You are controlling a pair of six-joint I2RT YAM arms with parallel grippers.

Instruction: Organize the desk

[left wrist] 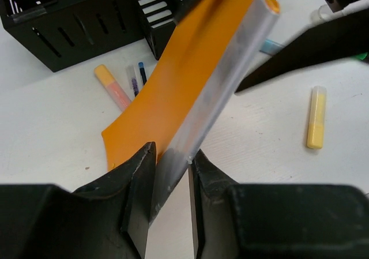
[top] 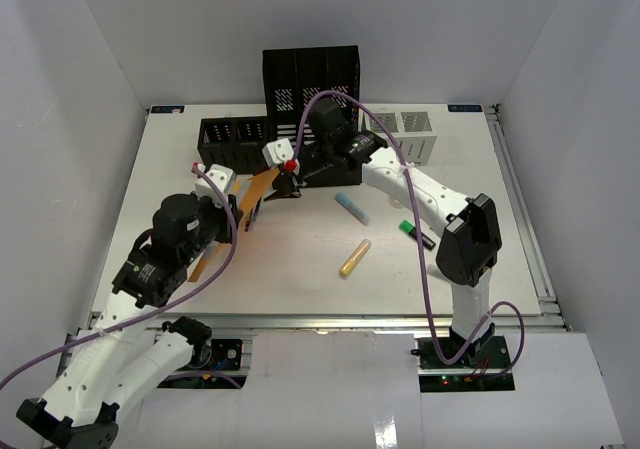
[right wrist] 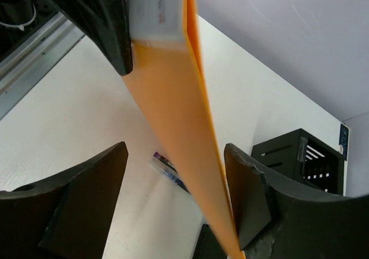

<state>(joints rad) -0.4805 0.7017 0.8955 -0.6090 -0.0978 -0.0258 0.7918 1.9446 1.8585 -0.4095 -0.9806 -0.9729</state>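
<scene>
So the white desk surface fills the whole floor of the white-walled box, with its metal rail running along the near edge by the arm bases. At the back there's a tall black rack, a lower black tray just left of it, and a white mesh bin off to the right. An orange folder is up in the air in front of the rack, tilted. The left pincer is clamped tight on its pale spine. The right pincer is spread wide, with the folder's edge running between its jaws but not pinched, as far as I can see. Loose on the surface: a yellow highlighter, a blue one, and a green one further right.
</scene>
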